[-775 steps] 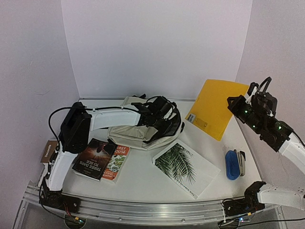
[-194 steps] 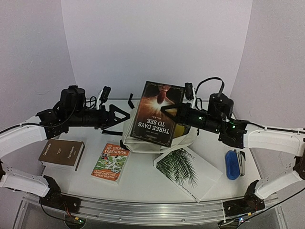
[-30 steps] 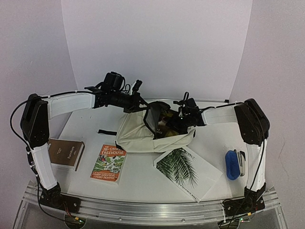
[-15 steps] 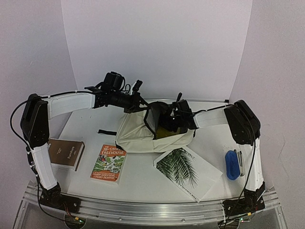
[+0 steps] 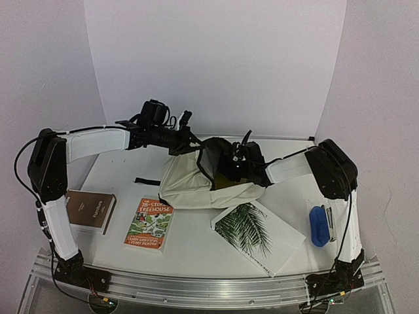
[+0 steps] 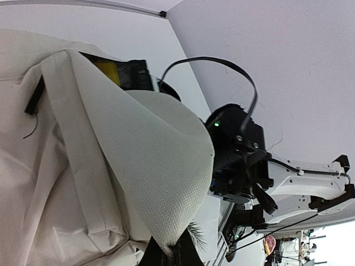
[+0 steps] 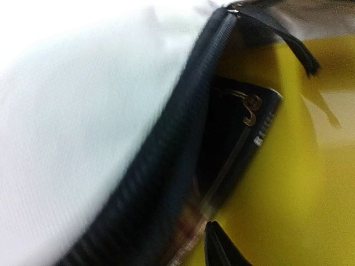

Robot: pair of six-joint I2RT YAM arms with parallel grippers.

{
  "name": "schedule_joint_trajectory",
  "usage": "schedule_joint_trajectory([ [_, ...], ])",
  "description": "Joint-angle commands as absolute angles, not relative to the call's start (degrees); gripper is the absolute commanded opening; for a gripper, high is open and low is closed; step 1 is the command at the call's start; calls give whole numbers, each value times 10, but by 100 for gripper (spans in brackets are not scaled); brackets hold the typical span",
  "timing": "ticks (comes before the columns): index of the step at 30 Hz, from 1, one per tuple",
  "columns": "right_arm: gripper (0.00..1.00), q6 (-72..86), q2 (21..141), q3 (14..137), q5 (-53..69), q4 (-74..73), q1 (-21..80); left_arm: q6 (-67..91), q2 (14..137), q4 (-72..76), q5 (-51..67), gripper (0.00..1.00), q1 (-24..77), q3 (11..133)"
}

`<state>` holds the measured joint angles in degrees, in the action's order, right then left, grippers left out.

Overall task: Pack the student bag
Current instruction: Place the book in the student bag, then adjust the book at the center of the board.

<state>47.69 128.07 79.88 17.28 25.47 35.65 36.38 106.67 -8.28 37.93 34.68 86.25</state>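
Note:
The student bag (image 5: pixel 186 186), cream canvas with black zipper trim, lies at the table's middle with its mouth toward the right. My left gripper (image 5: pixel 190 140) is shut on the bag's upper flap (image 6: pixel 150 160) and holds it lifted. My right gripper (image 5: pixel 227 165) reaches into the open mouth. Inside lie a dark book (image 7: pixel 238 127) and a yellow folder (image 7: pixel 302 188), past the black zipper (image 7: pixel 166 166). Only one fingertip (image 7: pixel 217 246) of the right gripper shows, at the book's edge, so its grip is unclear.
A brown book (image 5: pixel 91 209) lies at the front left, with a treehouse paperback (image 5: pixel 149 222) beside it. A white palm-leaf book (image 5: pixel 256 234) sits right of centre, just in front of the bag. A blue case (image 5: pixel 319 224) lies by the right arm's base.
My right gripper has pushed further left into the bag's mouth, with the dark book sunk deeper inside. The left gripper has kept the flap lifted in the same place.

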Motion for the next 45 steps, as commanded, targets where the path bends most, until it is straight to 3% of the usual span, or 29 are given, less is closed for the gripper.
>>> schedule_joint_trajectory([
  [1, 51, 445, 1206, 757, 139, 289, 360, 375, 1031, -60, 353, 0, 318, 837],
  [14, 86, 304, 1003, 661, 92, 165, 354, 374, 1033, -88, 276, 0, 259, 772],
  [20, 92, 309, 914, 582, 148, 136, 306, 374, 1049, -97, 255, 2, 256, 766],
  [35, 98, 397, 797, 441, 174, 37, 273, 380, 971, -112, 226, 59, 256, 699],
  [39, 98, 415, 823, 418, 177, 29, 273, 395, 908, -104, 203, 68, 256, 642],
  [45, 96, 419, 827, 396, 193, 25, 278, 458, 849, -56, 232, 70, 258, 547],
])
